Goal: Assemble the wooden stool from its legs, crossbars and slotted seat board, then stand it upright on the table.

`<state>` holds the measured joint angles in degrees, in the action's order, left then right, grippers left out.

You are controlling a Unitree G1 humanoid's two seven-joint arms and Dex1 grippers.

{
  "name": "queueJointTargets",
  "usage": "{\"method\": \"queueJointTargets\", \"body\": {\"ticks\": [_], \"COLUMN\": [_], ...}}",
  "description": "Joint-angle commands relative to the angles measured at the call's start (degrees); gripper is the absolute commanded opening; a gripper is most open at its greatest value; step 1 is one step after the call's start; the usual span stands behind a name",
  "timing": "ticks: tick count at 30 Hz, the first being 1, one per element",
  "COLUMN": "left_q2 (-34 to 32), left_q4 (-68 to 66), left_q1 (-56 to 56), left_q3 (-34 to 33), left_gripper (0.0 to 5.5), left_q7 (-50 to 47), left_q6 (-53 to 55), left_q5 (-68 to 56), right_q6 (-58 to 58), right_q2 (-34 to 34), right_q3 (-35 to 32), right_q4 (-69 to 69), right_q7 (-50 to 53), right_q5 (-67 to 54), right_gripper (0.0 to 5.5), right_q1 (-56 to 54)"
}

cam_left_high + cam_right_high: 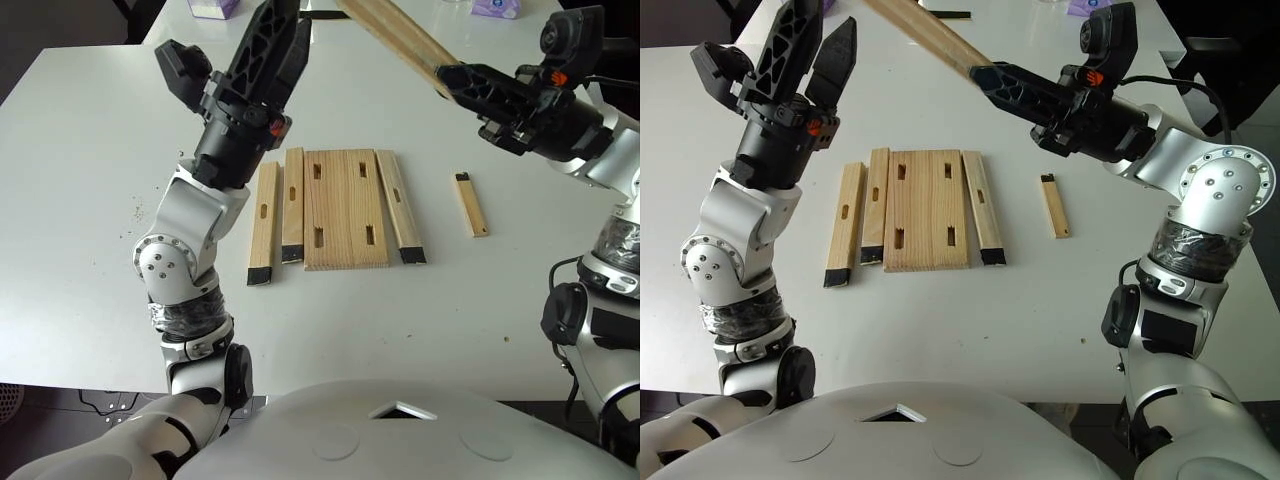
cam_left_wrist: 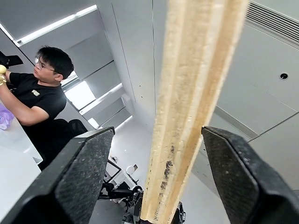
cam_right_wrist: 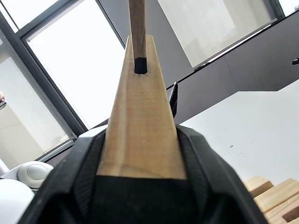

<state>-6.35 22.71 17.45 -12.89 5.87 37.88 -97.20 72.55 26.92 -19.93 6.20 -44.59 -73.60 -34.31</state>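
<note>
The slotted seat board (image 1: 345, 208) lies flat mid-table. Two wooden legs (image 1: 264, 220) (image 1: 292, 203) lie along its left side and one leg (image 1: 400, 218) along its right. A short crossbar (image 1: 470, 204) lies alone further right. My right gripper (image 1: 985, 75) is shut on the end of another leg (image 1: 925, 35), held raised over the far table and slanting up and left. A thinner bar (image 3: 136, 28) sits in that leg's slot. My left gripper (image 1: 825, 25) points upward above the table's left, open, with nothing between its fingers.
The white table (image 1: 90, 200) has bare room left, right and in front of the laid-out parts. Two purple boxes (image 1: 215, 8) (image 1: 495, 8) stand at the far edge. A few crumbs (image 1: 135, 215) lie at the left.
</note>
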Motion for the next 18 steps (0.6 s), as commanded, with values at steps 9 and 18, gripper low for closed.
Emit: {"method": "queueJointTargets", "body": {"ticks": [9, 18], "left_q2": [-4.1, -10.1], "left_q4": [3.4, 1.1], "left_q1": [-0.9, 0.4], "left_q3": [3.3, 2.5], "left_gripper": [3.46, 3.46], "left_q7": [3.8, 6.8], "left_q6": [0.7, 2.6], "left_q5": [1.5, 1.3], "right_q6": [0.3, -0.7], "right_q2": [3.3, 9.3], "right_q3": [1.8, 5.8], "right_q4": [1.2, 3.9], "right_q7": [0.7, -7.5], "right_q5": [-2.7, 0.3], "right_gripper": [2.06, 2.06], "right_q1": [4.7, 7.6]}}
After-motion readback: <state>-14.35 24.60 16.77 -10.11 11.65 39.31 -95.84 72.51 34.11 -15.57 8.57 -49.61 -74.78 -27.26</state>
